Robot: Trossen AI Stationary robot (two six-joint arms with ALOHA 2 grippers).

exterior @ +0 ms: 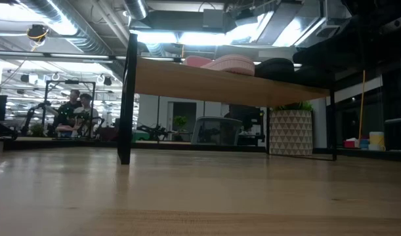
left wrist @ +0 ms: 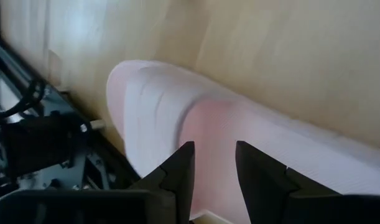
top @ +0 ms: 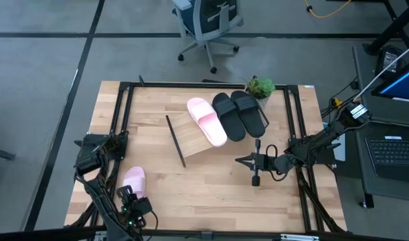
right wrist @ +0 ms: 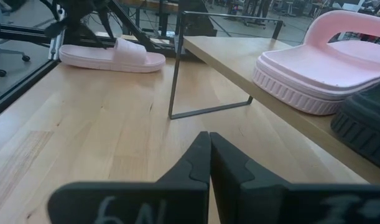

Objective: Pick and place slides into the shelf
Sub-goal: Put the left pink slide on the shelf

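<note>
Shelf (top: 194,137) stands mid-table, a level light-wood board with thin black end rods. All places below are taken from it.

On the shelf: one pink slide (top: 207,121) on the board's middle, with the two black slides (top: 239,114) side by side just beyond it toward the plant end. All three lie flat on the board, the pink one touching the nearer black one. The shelf's other end, beside the pink slide, is bare wood.

Off the shelf: second pink slide (top: 134,181) lies on the tabletop (top: 211,184), well apart from the shelf, out toward the table's near left corner, sole down.

Left gripper (top: 127,198) is at that loose pink slide, at its end farthest from the shelf. In the left wrist view its two dark fingers (left wrist: 180,171) stand parted with the pink strap right in front of them. I cannot tell from here whether they pinch the sandal or only hang over it.

Right gripper (top: 240,160) hovers well above bare tabletop, just off the shelf's front edge below the black slides. Fingers (right wrist: 199,162) pressed tight together, nothing between them.

Small potted plant (top: 260,87) sits just behind the shelf's black-slide end. Beyond the table, an office chair (top: 207,23) on the grey floor.
</note>
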